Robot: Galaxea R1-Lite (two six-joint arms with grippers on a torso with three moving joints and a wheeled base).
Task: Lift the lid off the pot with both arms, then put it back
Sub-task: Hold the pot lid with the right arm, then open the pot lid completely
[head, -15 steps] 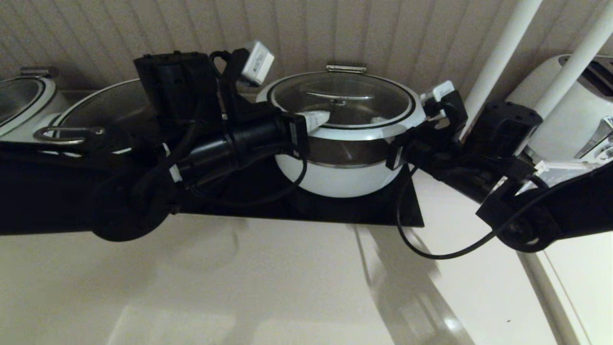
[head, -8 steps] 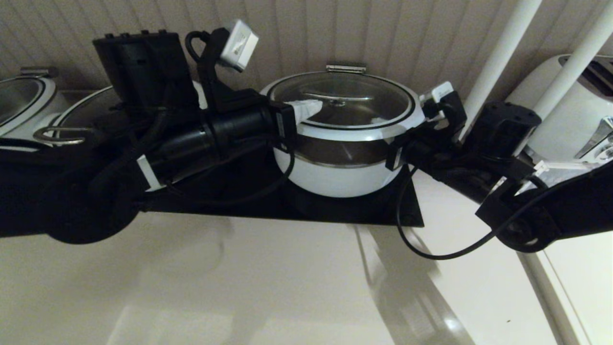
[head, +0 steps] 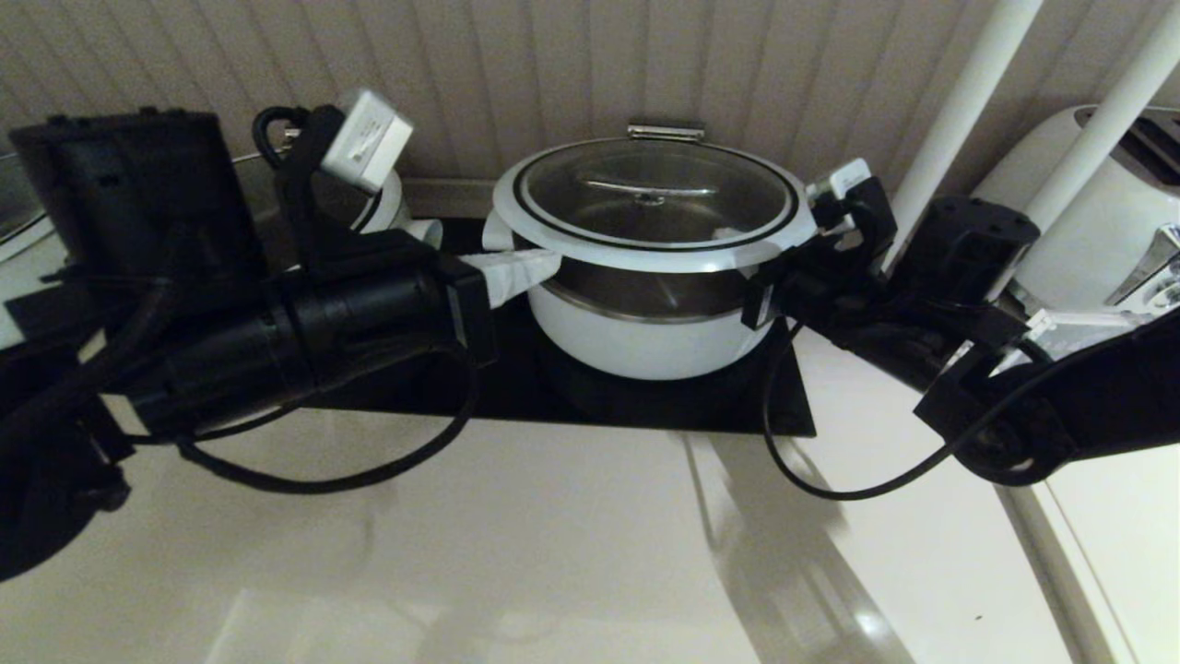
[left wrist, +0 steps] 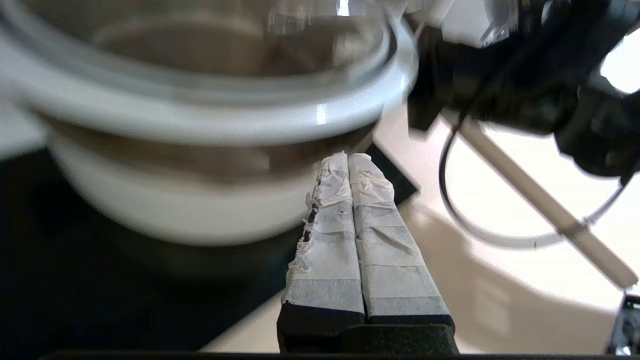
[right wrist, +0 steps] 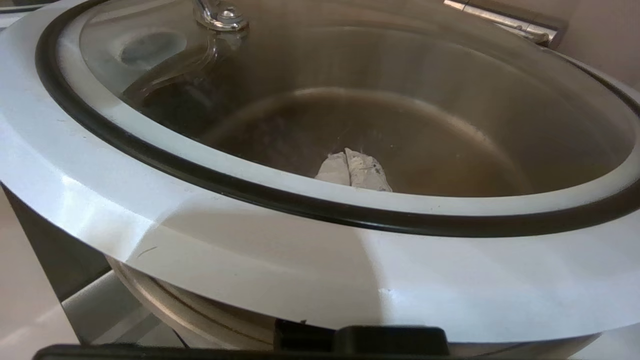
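The pot (head: 645, 346) stands on a black mat, with the lid (head: 654, 198) over it. A steel band shows between the lid's white rim and the pot's white wall. My left gripper (head: 530, 266) is shut and empty. Its tips are at the lid's left edge, just under the rim, and point at the gap in the left wrist view (left wrist: 348, 159). My right gripper (head: 728, 232) is shut, slid under the lid's right rim. Its tips show through the glass in the right wrist view (right wrist: 350, 167). The loop handle (head: 650, 189) is free.
The black mat (head: 645, 406) lies on a pale counter (head: 553, 553). Another white pot (head: 387, 198) sits back left, mostly hidden by my left arm. A white toaster (head: 1097, 221) and two white poles (head: 959, 101) stand at the right. A ribbed wall is close behind.
My left gripper has come off the top of the lid, pulling back left and down to the lid's left edge. The right arm and the pot have not moved.
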